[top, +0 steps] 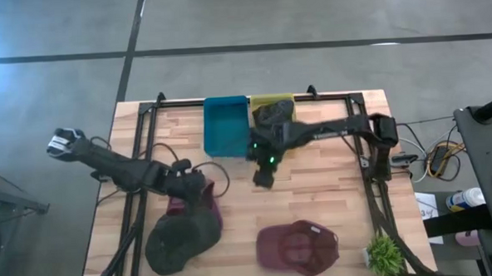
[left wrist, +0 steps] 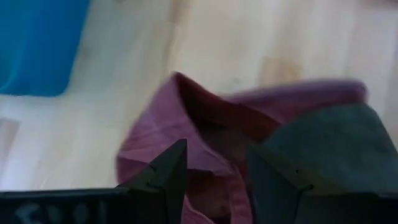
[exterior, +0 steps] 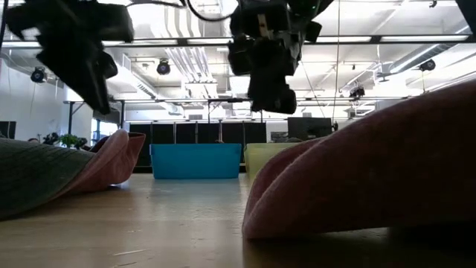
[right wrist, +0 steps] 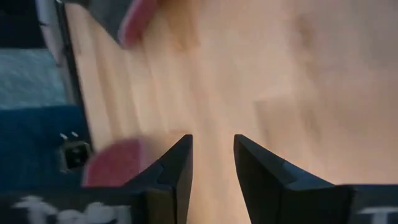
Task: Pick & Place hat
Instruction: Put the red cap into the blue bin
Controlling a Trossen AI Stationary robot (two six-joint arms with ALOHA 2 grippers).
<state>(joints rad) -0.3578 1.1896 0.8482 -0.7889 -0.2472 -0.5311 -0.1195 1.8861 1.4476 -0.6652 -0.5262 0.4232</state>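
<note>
My left jaws [left wrist: 211,180] hovered narrowly parted over the crumpled maroon cloth cap [left wrist: 205,137].
My right jaws [top: 263,177] hung empty, slightly apart, mid-frame above the wooden bench [top: 323,193].

no readable text, labels or numbers anywhere except partly readable white lettering on the grippers

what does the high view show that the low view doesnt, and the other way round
Only the high view shows the dark hat lying in the yellow bin, the green plant at the table's corner, and the whole maroon hat from above. Only the low view shows the room behind the table, with ceiling lights and black cabinets. Both show the blue bin, the left gripper over the hats at left, and the right gripper hanging above bare table.
</note>
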